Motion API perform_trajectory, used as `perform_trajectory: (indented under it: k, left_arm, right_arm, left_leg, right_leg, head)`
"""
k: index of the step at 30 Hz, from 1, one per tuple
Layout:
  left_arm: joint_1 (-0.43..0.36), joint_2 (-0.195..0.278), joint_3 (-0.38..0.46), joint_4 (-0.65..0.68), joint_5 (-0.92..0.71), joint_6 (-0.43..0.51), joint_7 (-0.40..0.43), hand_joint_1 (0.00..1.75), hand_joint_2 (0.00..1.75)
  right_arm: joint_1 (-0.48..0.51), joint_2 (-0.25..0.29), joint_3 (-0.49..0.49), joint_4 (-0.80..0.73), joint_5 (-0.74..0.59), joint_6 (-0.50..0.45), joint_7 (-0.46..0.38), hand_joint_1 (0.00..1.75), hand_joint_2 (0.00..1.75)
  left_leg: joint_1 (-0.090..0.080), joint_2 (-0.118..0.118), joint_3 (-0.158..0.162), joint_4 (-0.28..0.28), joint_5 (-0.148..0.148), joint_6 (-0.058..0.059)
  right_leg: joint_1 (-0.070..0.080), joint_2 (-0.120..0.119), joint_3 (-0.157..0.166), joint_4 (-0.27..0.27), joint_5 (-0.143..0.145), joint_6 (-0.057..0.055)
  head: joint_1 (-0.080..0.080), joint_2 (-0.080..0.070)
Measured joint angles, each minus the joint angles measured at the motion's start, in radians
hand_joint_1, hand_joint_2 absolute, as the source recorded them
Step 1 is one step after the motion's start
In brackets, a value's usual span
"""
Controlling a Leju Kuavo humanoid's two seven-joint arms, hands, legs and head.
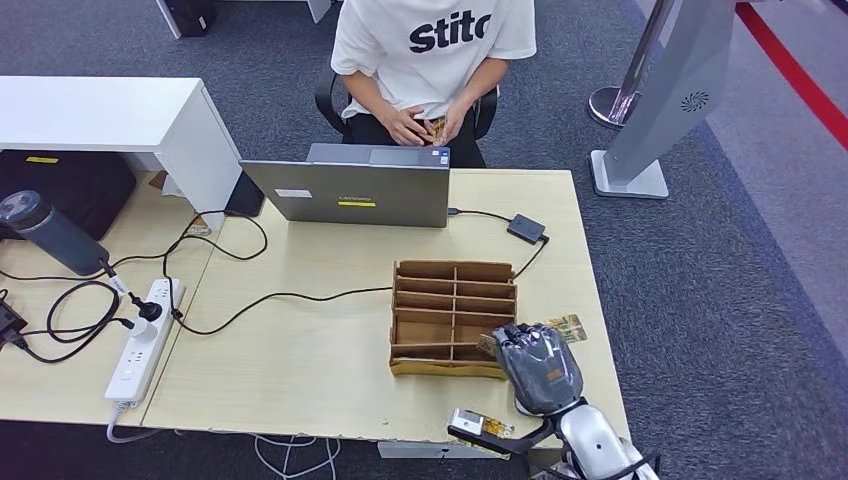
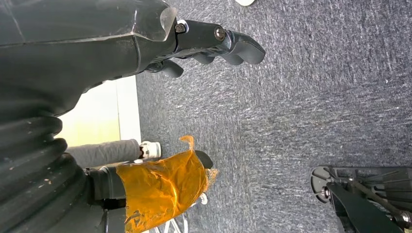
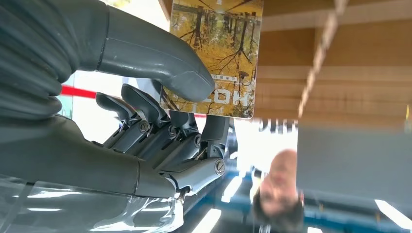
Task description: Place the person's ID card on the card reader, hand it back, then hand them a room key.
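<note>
My right hand (image 1: pixel 541 366) is at the table's near right corner, beside the cardboard organizer (image 1: pixel 452 316). In the right wrist view its thumb (image 3: pixel 170 60) presses on a room key card (image 3: pixel 223 43) printed with yellow autumn trees, and the fingers (image 3: pixel 160 124) lie behind it. One end of the card (image 1: pixel 566 327) shows past the hand. The person (image 1: pixel 430 50) sits behind the laptop, holding a card (image 1: pixel 436 127) in both hands. The black card reader (image 1: pixel 526 228) lies right of the laptop. My left hand (image 2: pixel 214 41) hangs over the carpet, holding nothing.
A grey laptop (image 1: pixel 350 190) stands at the table's far edge, cabled to the reader. A power strip (image 1: pixel 143 340), cables and a dark flask (image 1: pixel 50 232) lie at the left. A grey stand (image 1: pixel 655 110) rises on the carpet to the right. A chair base (image 2: pixel 364 196) is near my left hand.
</note>
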Motion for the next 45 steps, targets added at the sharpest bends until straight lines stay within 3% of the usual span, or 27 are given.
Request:
perform_trajectory:
  k: [10,13,16,19,22,33,38,39,42,43,45]
  left_arm:
    - [-0.001,-0.001,0.016,0.0,-0.019,-0.002,-0.002,0.0,1.75]
    - [-0.001,-0.001,0.02,0.0,-0.029,-0.004,-0.003,0.0,1.75]
    - [-0.002,-0.001,0.021,0.0,-0.049,-0.011,-0.005,0.0,1.75]
    - [-0.007,-0.001,0.02,0.0,-0.076,-0.021,-0.011,0.0,1.75]
    - [-0.017,-0.002,0.02,0.0,-0.099,-0.028,-0.01,0.0,1.75]
    - [-0.042,-0.007,0.011,0.0,-0.141,-0.045,0.006,0.0,1.75]
    - [-0.051,-0.01,0.009,0.0,-0.15,-0.05,0.006,0.0,1.75]
    - [-0.052,-0.01,0.009,0.0,-0.151,-0.05,0.006,0.0,1.75]
    - [-0.052,-0.011,0.009,0.0,-0.151,-0.052,0.006,0.0,1.75]
    - [-0.052,-0.011,0.009,0.0,-0.151,-0.052,0.006,0.0,1.75]
    - [-0.052,-0.011,0.009,0.0,-0.152,-0.053,0.006,0.0,1.75]
  right_arm:
    - [-0.027,0.0,-0.002,-0.262,-0.219,0.025,-0.15,1.75,1.75]
    - [-0.047,0.001,-0.001,-0.318,-0.304,0.076,-0.183,1.75,1.75]
    - [-0.107,0.008,-0.001,-0.34,-0.41,0.186,-0.205,1.75,1.75]
    - [-0.207,0.032,0.004,-0.308,-0.461,0.29,-0.198,1.75,1.75]
    - [-0.315,0.065,0.018,-0.232,-0.466,0.333,-0.168,1.75,1.75]
    - [-0.532,0.156,0.047,0.018,-0.433,0.361,-0.082,1.75,1.75]
    - [-0.585,0.19,0.048,0.117,-0.43,0.363,-0.069,1.74,1.75]
    - [-0.591,0.194,0.048,0.129,-0.43,0.363,-0.07,1.4,1.75]
    - [-0.602,0.207,0.048,0.159,-0.443,0.368,-0.09,0.09,1.75]
    - [-0.603,0.211,0.049,0.165,-0.452,0.373,-0.099,0.0,1.75]
    - [-0.603,0.215,0.052,0.173,-0.48,0.386,-0.114,0.0,1.75]
  left_leg:
    - [0.0,0.0,0.0,0.0,0.0,0.0]
    - [0.0,0.0,0.0,0.0,0.0,0.0]
    - [0.0,0.001,0.0,0.0,0.0,0.0]
    - [0.0,0.001,0.0,0.0,0.002,0.0]
    - [0.0,0.001,0.0,0.0,0.004,-0.001]
    - [0.0,0.0,0.0,0.0,0.005,-0.001]
    - [0.0,-0.001,0.0,0.0,0.005,-0.001]
    - [0.0,-0.001,0.0,0.0,0.005,-0.001]
    - [0.0,-0.001,-0.001,0.0,0.005,-0.001]
    - [0.0,-0.001,-0.001,0.0,0.005,-0.001]
    - [0.0,-0.001,-0.001,0.0,0.005,-0.001]
  right_leg:
    - [0.0,0.0,0.0,0.0,0.0,0.0]
    - [0.0,0.0,0.0,0.0,0.0,0.0]
    - [0.0,0.0,0.0,0.0,0.001,0.0]
    - [0.0,0.001,0.0,0.0,0.002,0.0]
    - [0.0,0.0,0.0,0.0,0.003,-0.001]
    - [0.0,0.0,0.0,0.001,0.004,-0.001]
    - [0.0,0.0,0.0,0.001,0.004,-0.001]
    - [0.0,-0.001,0.0,0.001,0.004,-0.001]
    - [0.0,-0.001,0.0,0.001,0.004,-0.001]
    - [0.0,-0.001,0.0,0.001,0.004,-0.001]
    - [0.0,-0.001,-0.001,0.0,0.004,-0.001]
  head:
    - [0.0,0.0]
    - [0.0,0.0]
    - [0.0,0.0]
    - [0.0,0.0]
    - [0.0,0.0]
    - [0.0,0.0]
    - [0.0,0.0]
    - [0.0,0.0]
    - [0.0,0.0]
    - [0.0,0.0]
    - [0.0,0.0]
